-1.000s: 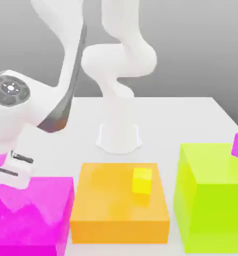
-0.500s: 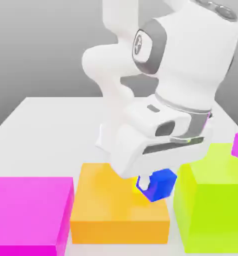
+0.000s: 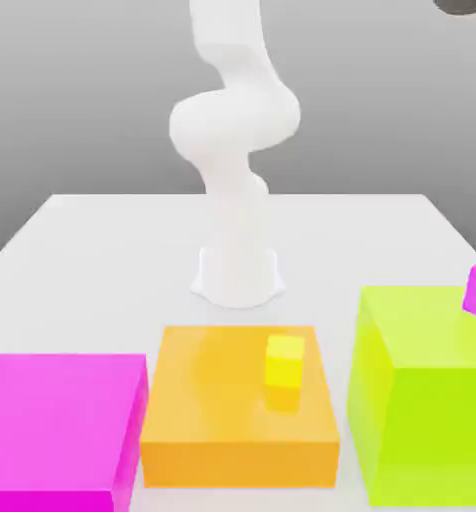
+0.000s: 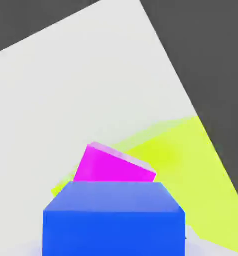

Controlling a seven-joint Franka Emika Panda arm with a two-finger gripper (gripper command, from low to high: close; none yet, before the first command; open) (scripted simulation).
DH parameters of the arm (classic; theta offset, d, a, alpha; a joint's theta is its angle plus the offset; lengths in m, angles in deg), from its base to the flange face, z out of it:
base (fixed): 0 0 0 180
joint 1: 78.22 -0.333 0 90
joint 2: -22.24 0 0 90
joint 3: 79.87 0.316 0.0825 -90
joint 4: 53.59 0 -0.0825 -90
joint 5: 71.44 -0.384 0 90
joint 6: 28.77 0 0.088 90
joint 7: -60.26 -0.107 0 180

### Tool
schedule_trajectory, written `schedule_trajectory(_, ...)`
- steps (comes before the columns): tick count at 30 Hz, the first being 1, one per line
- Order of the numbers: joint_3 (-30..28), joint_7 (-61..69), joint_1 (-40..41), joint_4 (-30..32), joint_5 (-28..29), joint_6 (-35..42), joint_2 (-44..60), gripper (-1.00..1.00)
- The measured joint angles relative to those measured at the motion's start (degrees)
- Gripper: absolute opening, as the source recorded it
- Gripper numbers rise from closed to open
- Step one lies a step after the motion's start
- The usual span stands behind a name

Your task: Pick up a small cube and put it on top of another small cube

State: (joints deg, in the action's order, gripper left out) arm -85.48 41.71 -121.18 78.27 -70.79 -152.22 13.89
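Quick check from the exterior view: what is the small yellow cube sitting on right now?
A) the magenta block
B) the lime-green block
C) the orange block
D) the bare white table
C: the small yellow cube rests on the top face of the orange block, between the magenta block and the lime-green block.

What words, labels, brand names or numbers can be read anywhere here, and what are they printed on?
None: no text, number or logo can be read. The tiny bright blue cube, small yellow cube, flat orange block, large magenta block, lime-green block and white robot arm are all plain.
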Motion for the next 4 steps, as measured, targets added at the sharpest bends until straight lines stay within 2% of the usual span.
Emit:
schedule_trajectory(1,0.0,0.1,0.0,0.9,-0.1,-1.5,0.6,1.00)
schedule_trajectory(4,0.0,0.1,0.0,0.9,-0.1,-1.5,0.6,1.00)
